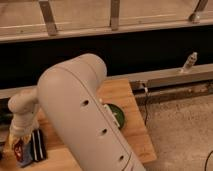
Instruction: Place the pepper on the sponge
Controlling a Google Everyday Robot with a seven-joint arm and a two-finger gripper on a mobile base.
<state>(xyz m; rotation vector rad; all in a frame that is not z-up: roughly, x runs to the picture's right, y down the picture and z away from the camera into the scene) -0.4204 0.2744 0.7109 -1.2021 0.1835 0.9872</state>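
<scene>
My gripper (19, 141) hangs at the lower left over the wooden table (134, 131), at the end of the pale wrist. Just below it shows a small dark red patch, the pepper (17, 148). It lies over or against the blue-grey sponge (24, 159) at the table's near left edge. I cannot tell whether the pepper is held or resting there. My bulky upper arm (82, 115) fills the middle of the view and hides much of the table.
A black block with white stripes (38, 145) sits right beside the sponge. A green plate (118, 115) peeks out from behind the arm at mid-table. The table's right edge drops to a speckled floor. A dark ledge with a small bottle (189, 62) runs behind.
</scene>
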